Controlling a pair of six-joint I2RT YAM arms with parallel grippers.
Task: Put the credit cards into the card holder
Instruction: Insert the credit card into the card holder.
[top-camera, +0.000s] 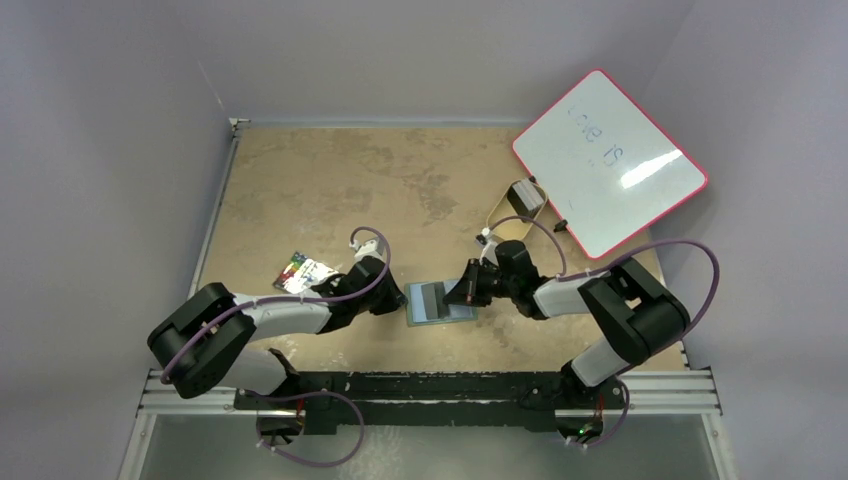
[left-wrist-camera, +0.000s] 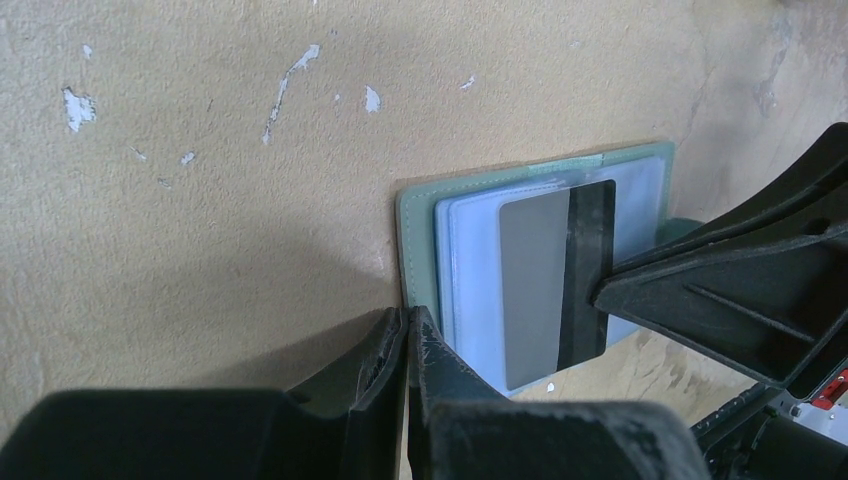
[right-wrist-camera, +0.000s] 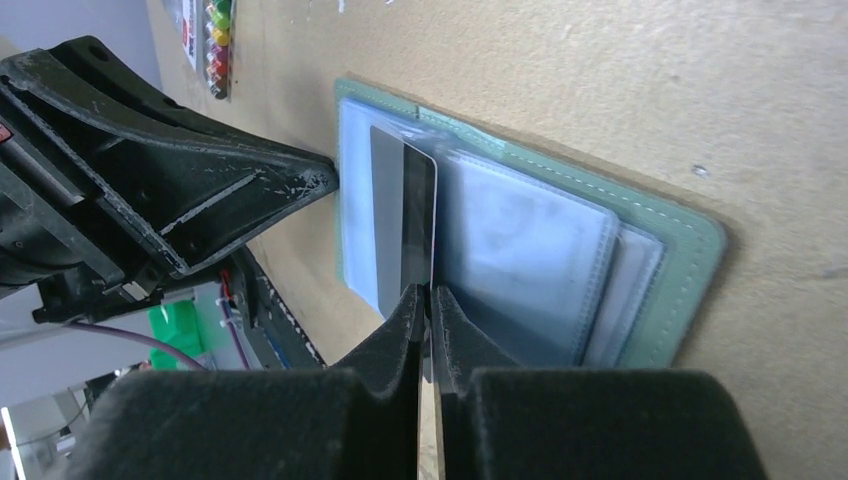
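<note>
The green card holder (top-camera: 441, 301) lies open and flat on the table, its clear sleeves facing up (left-wrist-camera: 470, 270) (right-wrist-camera: 520, 260). A grey credit card with a black stripe (left-wrist-camera: 540, 285) (right-wrist-camera: 400, 215) lies on the sleeves. My right gripper (right-wrist-camera: 425, 295) (top-camera: 463, 293) is shut, with its tips touching the card's end by the stripe and the card's edge between its fingers. My left gripper (left-wrist-camera: 410, 318) (top-camera: 398, 298) is also shut. Its tips rest at the holder's green border on the opposite side.
A tan oval tray (top-camera: 503, 222) holding a greyish flat stack stands behind the right arm. A pink-rimmed whiteboard (top-camera: 608, 163) leans at the back right. A colourful packet (top-camera: 303, 272) (right-wrist-camera: 215, 40) lies left of the left gripper.
</note>
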